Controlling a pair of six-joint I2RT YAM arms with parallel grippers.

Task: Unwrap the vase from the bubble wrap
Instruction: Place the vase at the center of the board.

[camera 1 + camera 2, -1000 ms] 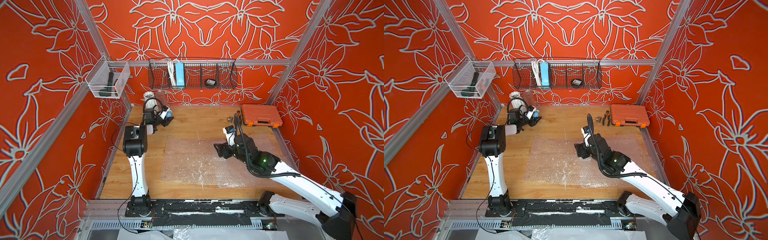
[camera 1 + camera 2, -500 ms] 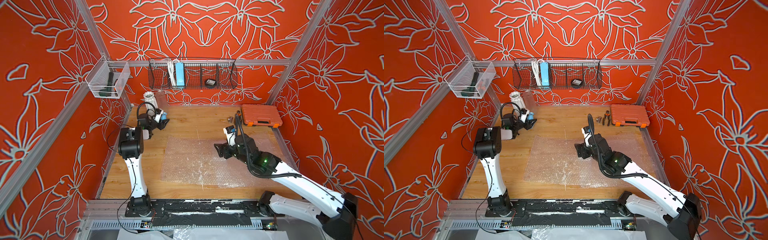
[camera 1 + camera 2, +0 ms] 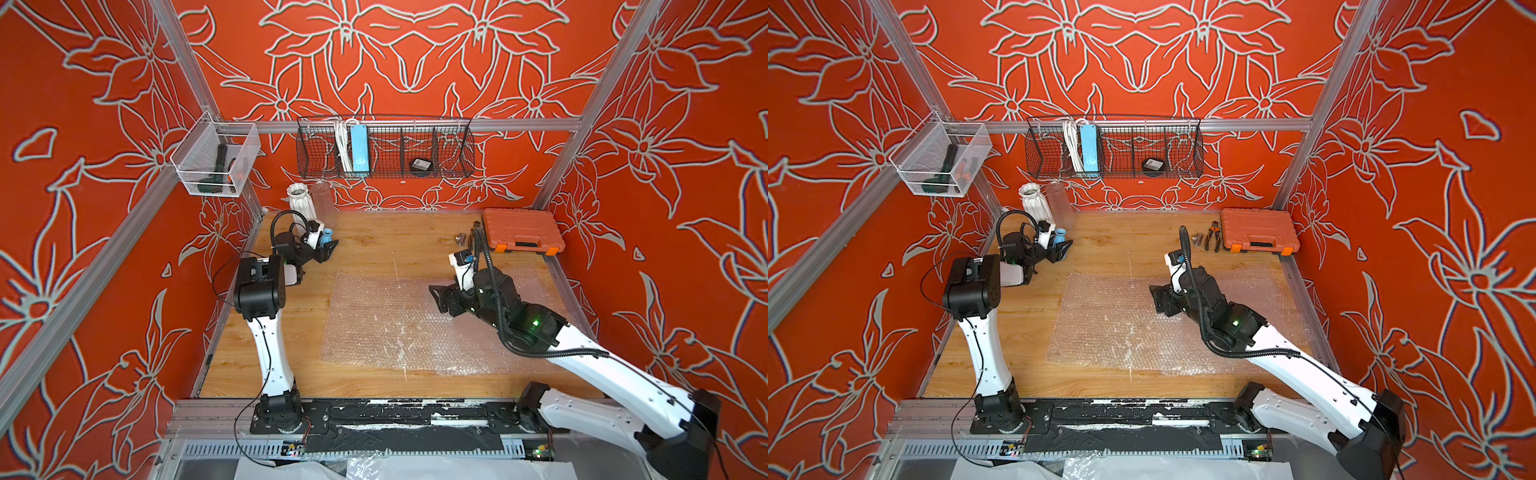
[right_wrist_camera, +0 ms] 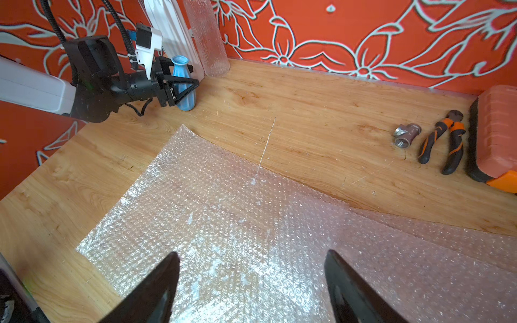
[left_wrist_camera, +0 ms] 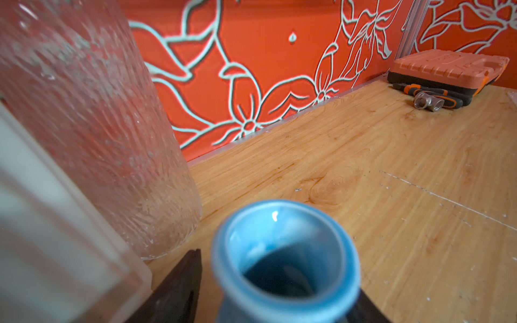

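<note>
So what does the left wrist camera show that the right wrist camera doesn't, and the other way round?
Only the left wrist view looks down into the blue vase's mouth, close up. Only the right wrist view shows the bubble wrap spread flat on the table and the right claw open above the wrap. Both show the blue vase with the left claw around it, the clear textured vase, the white ribbed vase, the orange case, pliers and a metal fitting.
</note>
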